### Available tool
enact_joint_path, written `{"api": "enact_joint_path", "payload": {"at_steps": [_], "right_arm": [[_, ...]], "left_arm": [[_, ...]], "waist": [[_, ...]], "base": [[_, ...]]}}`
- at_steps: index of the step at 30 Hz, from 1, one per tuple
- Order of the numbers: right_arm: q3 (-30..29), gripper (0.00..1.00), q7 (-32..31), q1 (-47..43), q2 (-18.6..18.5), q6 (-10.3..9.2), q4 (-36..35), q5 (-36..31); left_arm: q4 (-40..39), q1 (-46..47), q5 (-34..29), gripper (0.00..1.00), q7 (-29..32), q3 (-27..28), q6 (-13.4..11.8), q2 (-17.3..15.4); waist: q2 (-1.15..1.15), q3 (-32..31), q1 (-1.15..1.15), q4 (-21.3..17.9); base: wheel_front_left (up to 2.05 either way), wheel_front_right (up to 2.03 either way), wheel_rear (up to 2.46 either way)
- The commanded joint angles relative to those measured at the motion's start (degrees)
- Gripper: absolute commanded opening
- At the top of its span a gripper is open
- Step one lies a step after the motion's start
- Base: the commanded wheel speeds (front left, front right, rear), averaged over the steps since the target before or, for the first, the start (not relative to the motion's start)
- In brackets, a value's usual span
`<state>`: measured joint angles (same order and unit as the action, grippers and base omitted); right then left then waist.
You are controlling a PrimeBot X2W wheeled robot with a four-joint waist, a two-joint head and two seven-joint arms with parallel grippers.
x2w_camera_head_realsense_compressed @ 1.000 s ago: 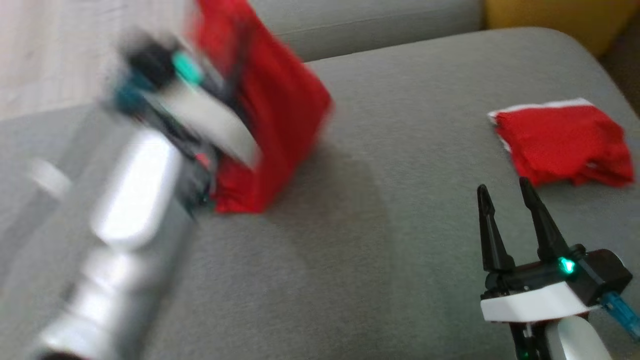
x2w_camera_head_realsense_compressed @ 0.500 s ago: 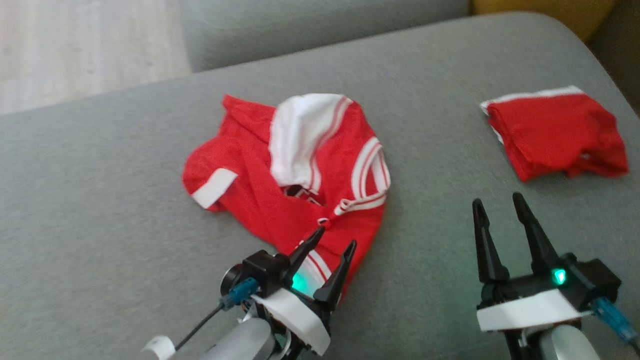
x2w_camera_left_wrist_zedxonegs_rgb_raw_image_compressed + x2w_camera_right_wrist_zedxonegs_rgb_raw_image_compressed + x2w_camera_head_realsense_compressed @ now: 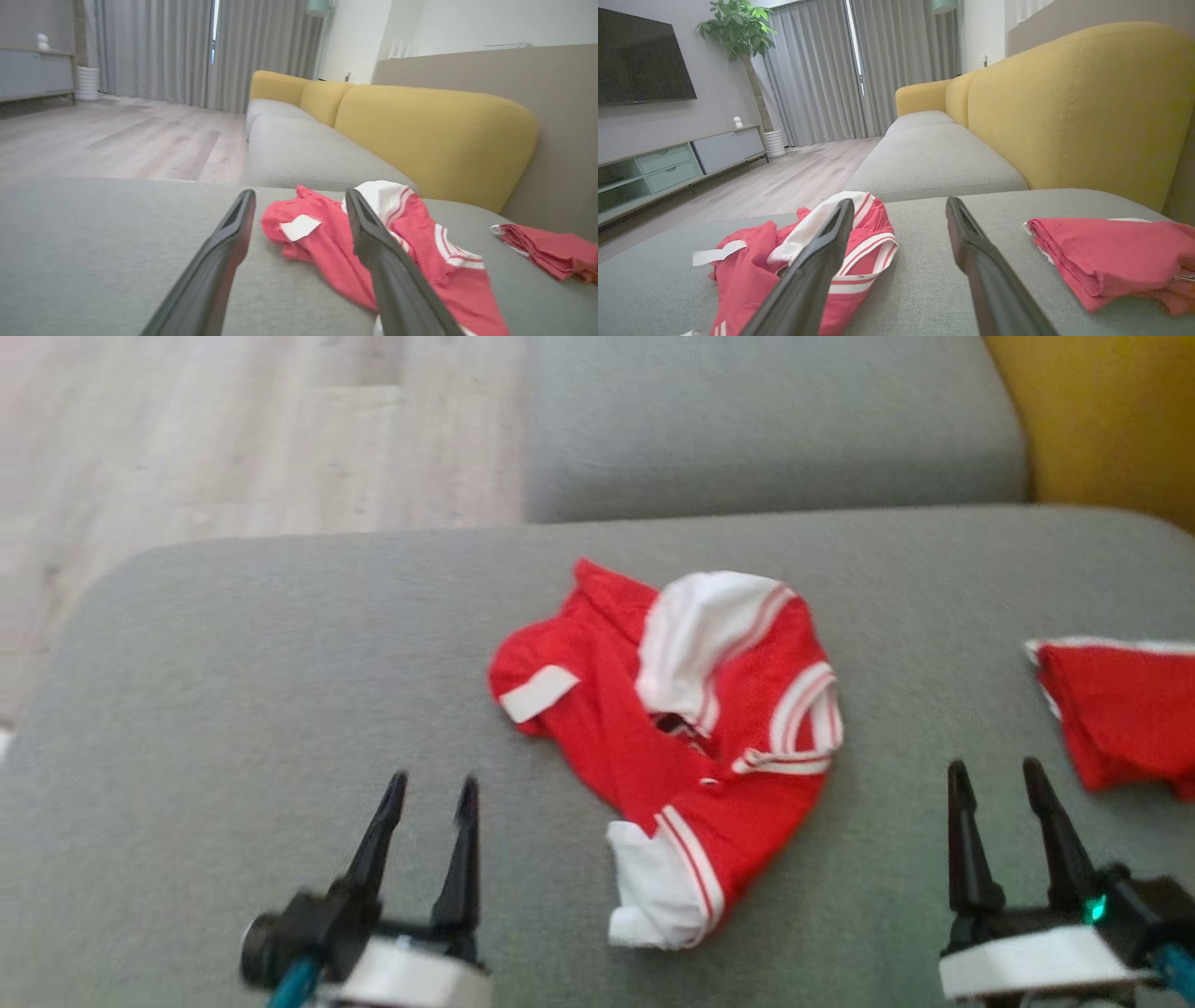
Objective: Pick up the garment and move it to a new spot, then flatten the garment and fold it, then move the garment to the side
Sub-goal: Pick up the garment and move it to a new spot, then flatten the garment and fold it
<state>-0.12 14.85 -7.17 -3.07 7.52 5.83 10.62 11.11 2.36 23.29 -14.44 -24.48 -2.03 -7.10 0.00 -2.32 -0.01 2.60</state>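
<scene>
Head view: the garment (image 3: 686,728) lies crumpled at the centre of the grey cushion (image 3: 280,691). Left gripper (image 3: 434,782) sits at 7 o'clock and right gripper (image 3: 994,767) at 4 o'clock. Both have fingers spread and empty, clear of the garment. A folded cloth (image 3: 1120,719) lies at 3 o'clock.

Left wrist view: garment at 5 o'clock, partly behind one finger.

Right wrist view: garment at 7 o'clock — folded cloth at 4 o'clock.

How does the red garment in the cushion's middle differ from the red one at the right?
The middle garment lies crumpled and spread out; the right garment is folded compactly. The middle garment has broad white panels and stripes; the right garment is nearly all red with a thin white edge. Both lie on the grey cushion.
</scene>
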Motion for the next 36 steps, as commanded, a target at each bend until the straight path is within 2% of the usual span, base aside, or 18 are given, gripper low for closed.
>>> {"api": "enact_joint_path", "payload": {"at_steps": [1,3,7,15,24,36], "right_arm": [[1.3,1.00,0.2,-0.4,-0.1,-0.03,-2.0,-0.7],[1.7,1.00,0.2,-1.6,0.0,-0.03,-2.1,-1.0],[2.3,1.00,0.2,-3.4,0.1,-0.03,-2.3,-1.2],[2.6,1.00,0.2,-4.1,0.2,-0.03,-2.1,-1.1],[3.3,1.00,0.2,-4.3,0.2,-0.03,-1.8,-0.2],[4.1,1.00,0.2,-3.9,0.2,-0.03,-1.8,-0.3]], "left_arm": [[-3.9,-0.2,-2.8,1.00,-0.5,4.1,-0.3,-0.1],[-5.7,-3.5,-4.5,1.00,-0.5,6.7,0.0,0.8],[-6.7,-7.8,-7.2,1.00,-0.5,9.4,2.0,2.3],[-6.4,-8.3,-9.9,1.00,-0.6,12.0,4.7,3.9],[-5.6,-8.7,-11.3,1.00,-0.6,13.0,5.6,4.2],[-4.7,-7.7,-11.2,1.00,-0.6,11.1,5.7,4.2]], "waist": [[0.00,-1.5,0.01,2.0],[0.00,-1.7,0.01,2.3],[0.00,-2.1,0.01,2.6],[0.00,-2.5,0.01,2.2],[0.00,-3.2,0.01,1.9],[0.00,-2.3,0.01,0.9]], "base": [[0.00,0.00,0.00],[0.00,0.00,0.00],[0.00,0.00,0.00],[0.00,0.00,0.00],[0.00,0.00,0.00],[0.00,0.00,0.00]]}}
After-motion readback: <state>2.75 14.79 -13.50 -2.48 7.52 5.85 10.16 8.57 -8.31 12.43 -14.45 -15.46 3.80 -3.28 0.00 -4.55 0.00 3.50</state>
